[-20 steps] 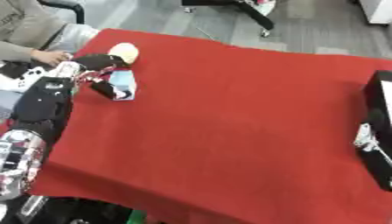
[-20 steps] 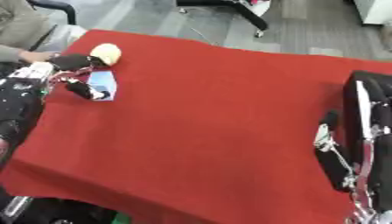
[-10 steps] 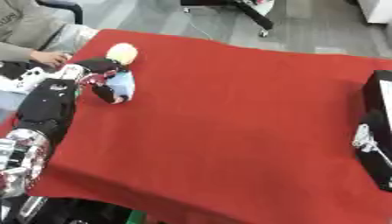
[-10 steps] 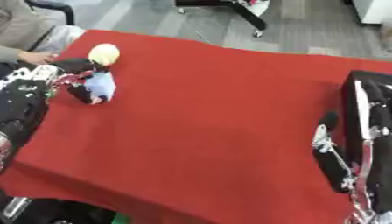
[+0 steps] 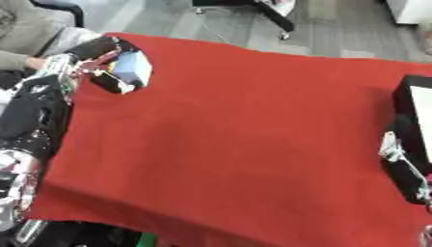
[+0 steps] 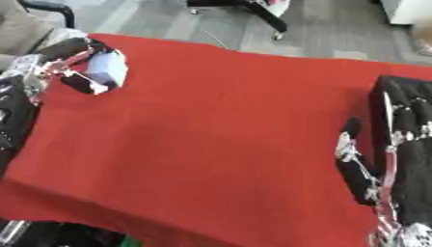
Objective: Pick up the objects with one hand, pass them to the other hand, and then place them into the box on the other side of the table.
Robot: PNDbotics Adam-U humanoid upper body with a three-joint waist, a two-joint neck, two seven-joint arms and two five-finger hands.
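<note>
Scene: a counter (image 5: 245, 130) covered in red cloth, seen from above by the robot's head camera.

Left hand: the left hand (image 5: 88, 60) sits at the counter's far left corner, fingers curled around a small pale blue and white object (image 5: 131, 70). The fingers wrap it from the left and from underneath.

Object: the object appears to be lifted just off the cloth near that far left corner, though contact with the cloth cannot be ruled out. Its shape is blurred; its long axis cannot be told. A separate cream round object seems hidden behind the hand.

Right hand: the right hand (image 6: 371, 169) rests at the counter's right edge, fingers mostly straight and relaxed, holding nothing.

Box: a black box (image 5: 415, 113) with a pale inside stands at the counter's right edge, just beside the right hand.

Key relation: the object lies well apart from the right hand, across the whole width of the counter to the left. The left hand is nearer and already has it. The handover probably calls for both arms to meet over the middle of the counter.

In the way: the cloth between the two hands carries nothing visible.

Other things: a person's sleeve (image 5: 21, 41) shows beyond the counter's far left corner, near the left hand but not touching the object. A chair base (image 5: 253, 9) stands on the grey floor beyond the far edge.
</note>
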